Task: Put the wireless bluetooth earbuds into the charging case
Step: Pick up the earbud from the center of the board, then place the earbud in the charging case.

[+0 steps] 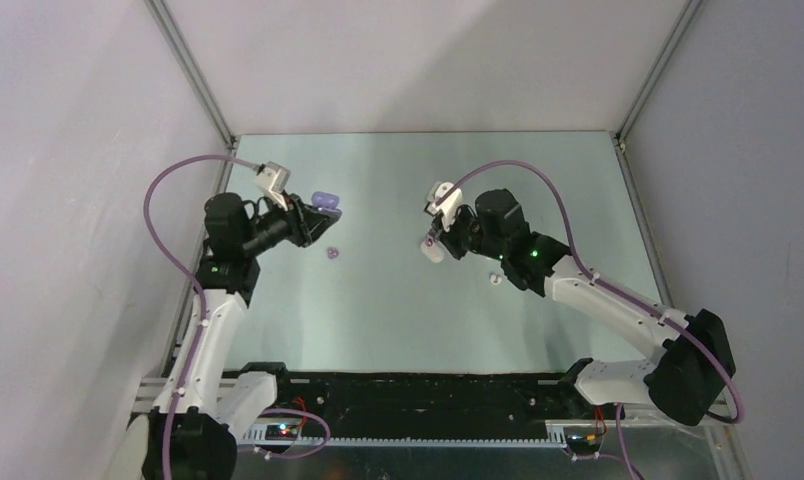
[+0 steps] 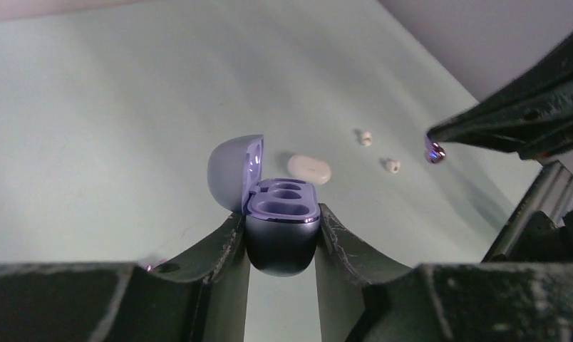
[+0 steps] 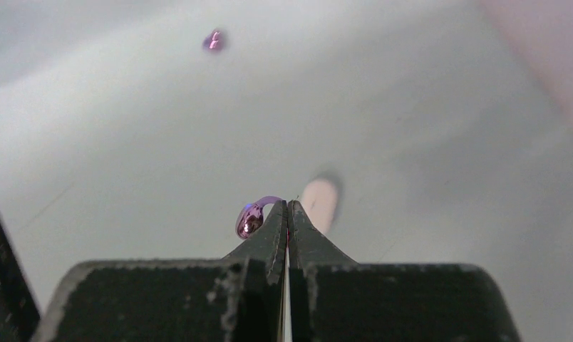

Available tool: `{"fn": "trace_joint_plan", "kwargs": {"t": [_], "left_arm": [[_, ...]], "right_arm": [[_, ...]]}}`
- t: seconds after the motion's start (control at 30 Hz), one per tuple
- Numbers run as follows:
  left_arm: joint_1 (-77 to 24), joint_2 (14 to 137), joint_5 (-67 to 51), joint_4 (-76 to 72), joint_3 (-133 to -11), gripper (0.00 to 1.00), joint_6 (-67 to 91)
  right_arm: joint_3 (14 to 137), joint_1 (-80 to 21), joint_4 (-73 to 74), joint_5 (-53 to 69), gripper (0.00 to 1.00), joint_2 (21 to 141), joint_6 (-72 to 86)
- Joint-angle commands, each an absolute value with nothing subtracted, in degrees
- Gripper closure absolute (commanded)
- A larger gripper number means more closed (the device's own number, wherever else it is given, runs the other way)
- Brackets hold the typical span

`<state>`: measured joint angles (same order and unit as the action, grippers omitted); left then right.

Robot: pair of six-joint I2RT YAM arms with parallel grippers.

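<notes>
Room for moving is widest along the near edge of the counter, where the green surface runs open between the two arms; walls close in the left, far and right edges. The left gripper sits by the left edge, toward the far-left corner, its jaws clamped on the sides of one lilac charging case, whose lid is tipped open over two empty sockets. The right gripper hangs near the counter's middle, jaws pressed together on the rim of a purple earbud that juts out beside the tips. A second purple earbud lies on the counter between the grippers, nearer the left one: two in all. One white pill-shaped case lies just beyond the right fingertips, and two white buds lie near it toward the right edge, only one showing from above.
</notes>
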<state>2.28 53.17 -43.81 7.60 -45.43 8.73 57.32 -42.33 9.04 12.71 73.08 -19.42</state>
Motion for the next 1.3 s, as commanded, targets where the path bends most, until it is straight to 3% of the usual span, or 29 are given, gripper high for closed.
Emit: {"fn": "trace_joint_plan", "kwargs": {"t": [0.0, 0.3, 0.57, 0.87, 1.27], "left_arm": [[-4.8, 53.4, -40.3, -1.9, -45.9, 1.00, 10.4], [-17.2, 57.2, -27.9, -14.5, -45.4, 1.00, 11.9], [-20.2, 59.3, -28.3, -21.5, -46.6, 1.00, 16.7], [-26.0, 56.7, -18.4, -23.6, -46.6, 1.00, 20.8], [-29.7, 55.3, -9.9, -26.2, -44.9, 1.00, 20.0]], "right_arm": [[60.8, -45.0, -6.1, 4.2, 1.00, 70.2, -18.5], [67.7, -49.4, -16.6, -5.4, 1.00, 71.4, -18.3], [67.9, -51.5, -23.8, -8.4, 1.00, 73.6, -20.6], [67.9, -53.2, -34.3, -13.9, 1.00, 77.1, -22.1], [67.9, -55.4, -35.8, -15.7, 1.00, 78.1, -11.6]]}}
